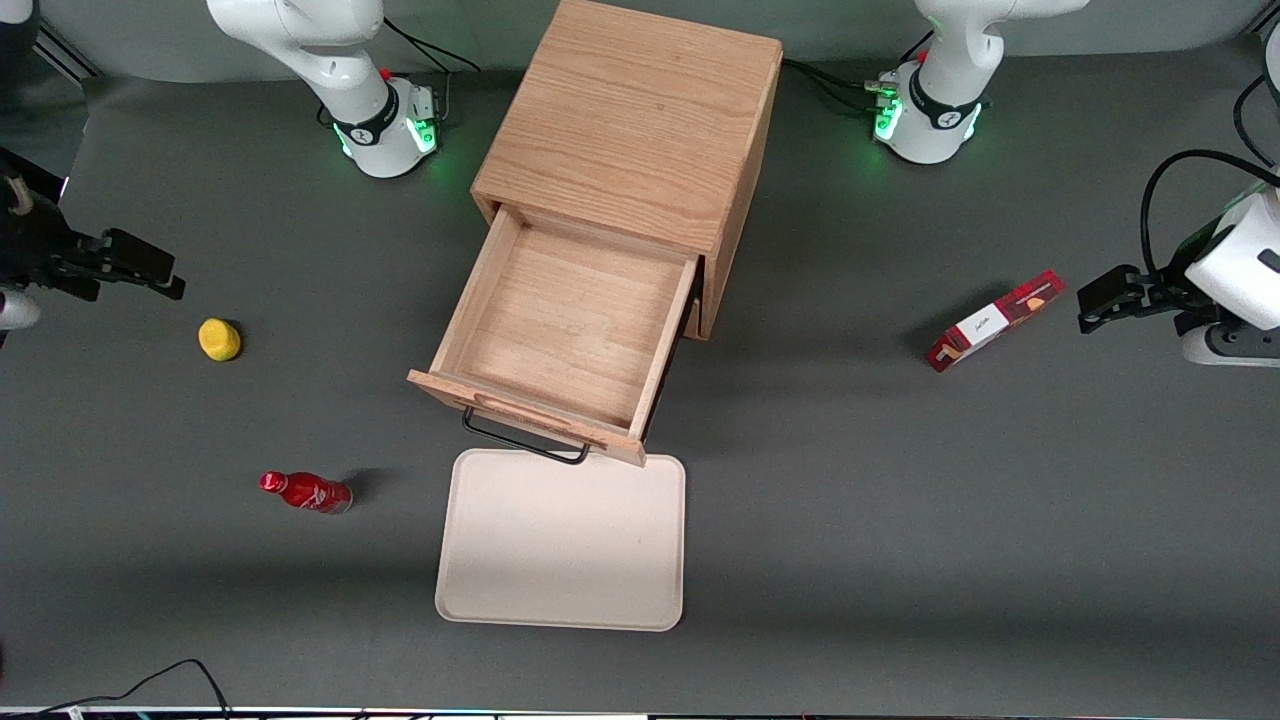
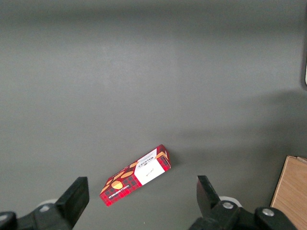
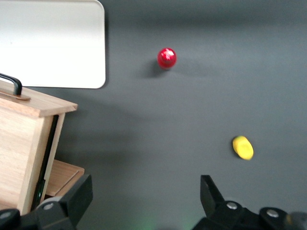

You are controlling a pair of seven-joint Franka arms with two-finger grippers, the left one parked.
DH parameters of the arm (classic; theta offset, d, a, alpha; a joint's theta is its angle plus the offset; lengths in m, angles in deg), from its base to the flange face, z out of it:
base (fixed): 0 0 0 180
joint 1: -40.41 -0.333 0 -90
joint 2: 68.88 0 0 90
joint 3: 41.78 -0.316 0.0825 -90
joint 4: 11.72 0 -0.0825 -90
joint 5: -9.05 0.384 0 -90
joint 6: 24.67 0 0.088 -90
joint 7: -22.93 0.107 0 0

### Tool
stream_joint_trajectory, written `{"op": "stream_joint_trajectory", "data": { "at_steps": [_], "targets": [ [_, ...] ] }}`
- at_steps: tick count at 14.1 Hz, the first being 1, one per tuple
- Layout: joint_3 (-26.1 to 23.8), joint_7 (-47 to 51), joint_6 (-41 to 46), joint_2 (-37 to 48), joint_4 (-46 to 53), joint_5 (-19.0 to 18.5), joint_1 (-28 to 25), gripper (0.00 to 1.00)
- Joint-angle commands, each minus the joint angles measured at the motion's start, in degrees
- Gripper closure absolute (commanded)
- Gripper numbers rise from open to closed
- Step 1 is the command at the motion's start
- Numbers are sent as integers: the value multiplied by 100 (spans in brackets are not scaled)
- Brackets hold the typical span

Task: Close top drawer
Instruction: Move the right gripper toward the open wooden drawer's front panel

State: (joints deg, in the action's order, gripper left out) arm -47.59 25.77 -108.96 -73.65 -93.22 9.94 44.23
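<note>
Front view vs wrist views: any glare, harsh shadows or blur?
Front view: even light, soft shadows beside the cabinet, open top drawer and red bottle; no glare on the tray. Right wrist view: lemon slightly soft, open gripper empty, near the cabinet. Left wrist view: faint light banding on the table, snack box legible.

Materials, mostly matt
Top drawer (image 1: 560, 330) and cabinet (image 1: 640, 120): light grained oak, black wire handle (image 1: 520, 440). Surface (image 1: 900, 520) matt grey; gripper (image 1: 150, 272) matt black, at working arm's end; bottle (image 1: 305, 492) glossy red.

The top drawer (image 3: 24, 143) is fully inside the front picture, the gripper cut off at its edge.
</note>
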Motion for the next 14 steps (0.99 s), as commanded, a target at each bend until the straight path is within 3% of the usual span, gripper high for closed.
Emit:
{"op": "stream_joint_trajectory", "data": {
  "at_steps": [1, 3, 7, 14],
  "targets": [
    [-253, -204, 88, -892, 1160, -19, -39, 0],
    [-472, -747, 44, -1271, 1530, 7, -39, 0],
    [-1026, -873, -771, -1817, 1909, 7, -39, 0],
    [-1238, -1795, -1968, -2590, 1989, 16, -741, 0]
  ]
}}
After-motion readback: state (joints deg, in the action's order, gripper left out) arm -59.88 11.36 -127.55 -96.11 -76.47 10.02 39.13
